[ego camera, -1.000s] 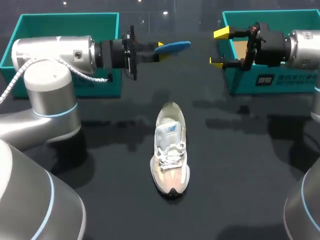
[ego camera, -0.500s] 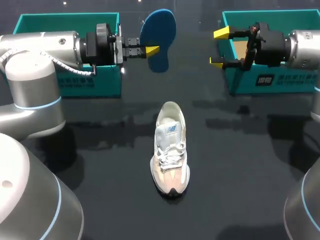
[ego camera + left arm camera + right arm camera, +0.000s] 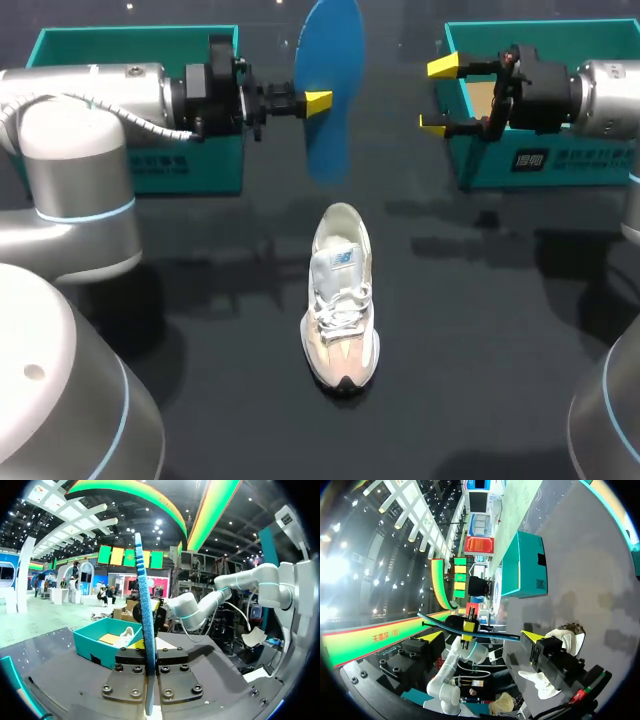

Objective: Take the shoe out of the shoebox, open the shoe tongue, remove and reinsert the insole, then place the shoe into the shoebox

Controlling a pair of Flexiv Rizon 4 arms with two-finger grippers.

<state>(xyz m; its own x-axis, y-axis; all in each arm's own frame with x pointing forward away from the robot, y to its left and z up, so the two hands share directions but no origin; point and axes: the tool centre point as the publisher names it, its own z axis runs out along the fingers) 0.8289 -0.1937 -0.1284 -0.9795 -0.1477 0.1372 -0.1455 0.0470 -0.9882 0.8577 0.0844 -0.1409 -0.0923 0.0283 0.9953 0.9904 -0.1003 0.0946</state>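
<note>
The pale sneaker (image 3: 341,300) stands on the black table, toe toward the front edge, laces loose. Above and behind its heel, my left gripper (image 3: 318,101) is shut on the blue insole (image 3: 326,90), which hangs upright in the air, long axis vertical. In the left wrist view the insole (image 3: 143,625) shows edge-on, pinched between the fingers of the left gripper (image 3: 148,655). My right gripper (image 3: 440,95) stands open and holds nothing, just left of the right teal shoebox (image 3: 560,160). From the right wrist, the right gripper (image 3: 482,637) faces the insole (image 3: 440,621) and the sneaker (image 3: 560,640).
A second teal box (image 3: 130,45) sits at the back left behind my left arm. The right shoebox (image 3: 100,642) shows paper inside. Dark bare tabletop (image 3: 480,330) surrounds the sneaker on both sides and in front.
My left wrist has turned, swinging the insole from lying flat and pointing right to standing upright. The sneaker and my right arm have stayed put.
</note>
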